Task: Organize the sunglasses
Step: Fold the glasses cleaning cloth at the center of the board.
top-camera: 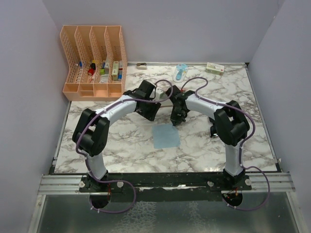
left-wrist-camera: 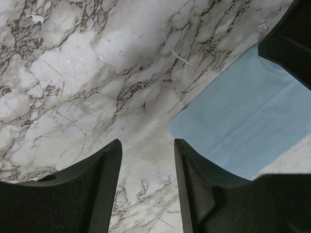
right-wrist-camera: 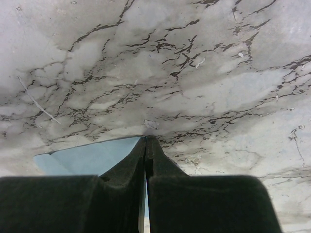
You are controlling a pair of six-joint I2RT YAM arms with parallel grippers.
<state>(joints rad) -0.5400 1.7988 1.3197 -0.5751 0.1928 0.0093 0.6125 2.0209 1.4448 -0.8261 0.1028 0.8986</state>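
The light blue square cloth [top-camera: 165, 136] lies flat on the marble table [top-camera: 121, 145], in front of both grippers. My right gripper [top-camera: 177, 120] is shut, its tips down at the cloth's far right corner [right-wrist-camera: 92, 158], and it seems to pinch that edge. My left gripper [top-camera: 151, 115] is open and empty, low over bare marble, just beside the cloth's far left corner [left-wrist-camera: 243, 126]. A small dark thing [top-camera: 212, 130], partly hidden behind my right arm's elbow, may be the sunglasses. The pink case does not show in any view.
A peach slotted organiser [top-camera: 95, 60] with small items stands at the back left. A clear blue item [top-camera: 181, 72], a small box [top-camera: 215, 68] and a small metal piece [top-camera: 142, 65] lie along the back edge. Purple walls close in the sides.
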